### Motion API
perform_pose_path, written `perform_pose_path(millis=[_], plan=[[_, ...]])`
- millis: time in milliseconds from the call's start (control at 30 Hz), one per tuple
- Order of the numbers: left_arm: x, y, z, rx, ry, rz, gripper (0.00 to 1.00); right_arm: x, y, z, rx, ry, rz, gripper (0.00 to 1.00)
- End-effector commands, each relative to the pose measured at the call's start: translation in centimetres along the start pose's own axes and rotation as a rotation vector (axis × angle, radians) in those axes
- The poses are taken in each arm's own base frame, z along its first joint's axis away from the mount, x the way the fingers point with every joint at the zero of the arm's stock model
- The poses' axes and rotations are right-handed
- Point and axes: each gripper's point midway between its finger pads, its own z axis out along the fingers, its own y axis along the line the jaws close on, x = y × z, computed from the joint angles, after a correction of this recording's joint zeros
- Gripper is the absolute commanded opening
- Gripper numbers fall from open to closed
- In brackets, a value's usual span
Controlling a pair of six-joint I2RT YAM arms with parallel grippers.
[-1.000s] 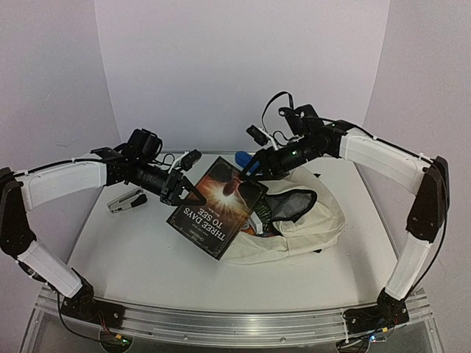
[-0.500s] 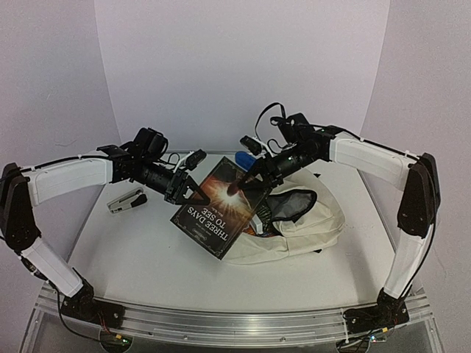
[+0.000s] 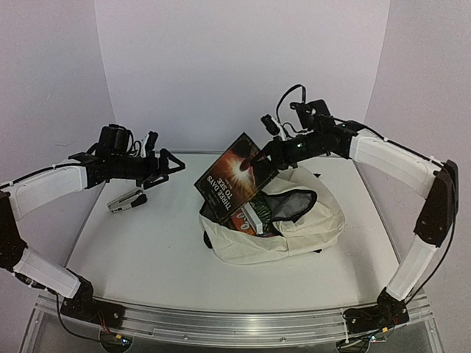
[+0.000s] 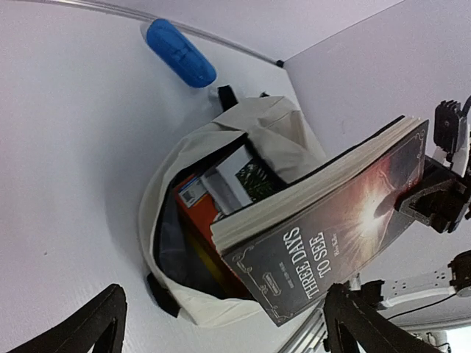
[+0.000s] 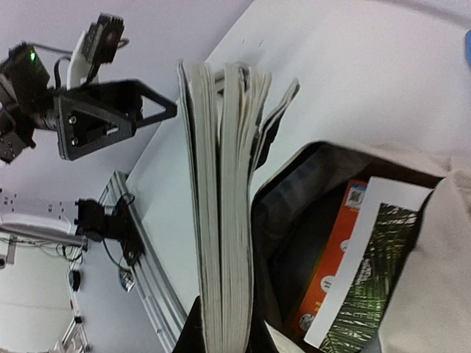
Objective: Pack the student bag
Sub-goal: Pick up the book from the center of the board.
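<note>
The cream student bag [image 3: 302, 229] lies on the table with its mouth open toward the left. An orange box [image 4: 193, 215] and a white-and-green box [image 4: 246, 175] show inside it. My right gripper [image 3: 260, 159] is shut on the top edge of the "Three Days to See" book [image 3: 234, 179]. The book hangs tilted above the bag's opening. In the right wrist view the book's page edges [image 5: 224, 220] run up from between the fingers of that gripper [image 5: 224, 334]. My left gripper [image 3: 169, 163] stands open and empty, left of the book and apart from it.
A black-and-silver stapler [image 3: 126, 200] lies on the table below the left gripper. A blue oblong object [image 4: 180, 53] rests by the back wall behind the bag. The bag's black strap [image 4: 227, 95] lies near it.
The left gripper opened, let go of the book and drew back to the left. The right gripper shut on the book and lifted it up and right, over the bag's mouth.
</note>
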Motion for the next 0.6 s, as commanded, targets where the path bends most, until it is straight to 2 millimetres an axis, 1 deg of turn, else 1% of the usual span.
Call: perform_pose_path(millis=[0,33,67,133,267,400,467,567], plan=[[-2.6,-6.7,-1.7,0.277,-0.109,0.081,0.95,-7.7,6.5,-7.8,-0.113,-0.437,-0.082,0.0],[-2.5,-7.4,-1.9,0.316,-0.102,0.095,0.95,-7.7,7.2,-8.4,-0.142,-0.463,-0.079,0.0],[-2.3,-8.1,-2.0,0.354,-0.086,0.107,0.96,-8.0,8.3,-9.4,-0.183,-0.505,-0.1,0.0],[-2.0,-9.5,-2.4,0.426,-0.061,0.13,0.96,-7.9,9.3,-10.3,-0.234,-0.537,-0.112,0.0],[-1.3,-12.6,-2.6,0.55,-0.028,0.195,0.96,-7.5,9.9,-10.4,-0.278,-0.534,-0.111,0.0],[-0.5,-16.0,-1.8,0.613,-0.013,0.265,0.96,-6.8,11.6,-10.5,-0.385,-0.493,-0.138,0.0],[-0.7,-17.2,-1.7,0.648,-0.033,0.276,0.96,-6.6,12.2,-10.8,-0.412,-0.481,-0.15,0.0],[-1.3,-18.0,-2.1,0.696,-0.093,0.278,0.92,-6.4,12.6,-11.2,-0.421,-0.484,-0.162,0.0]])
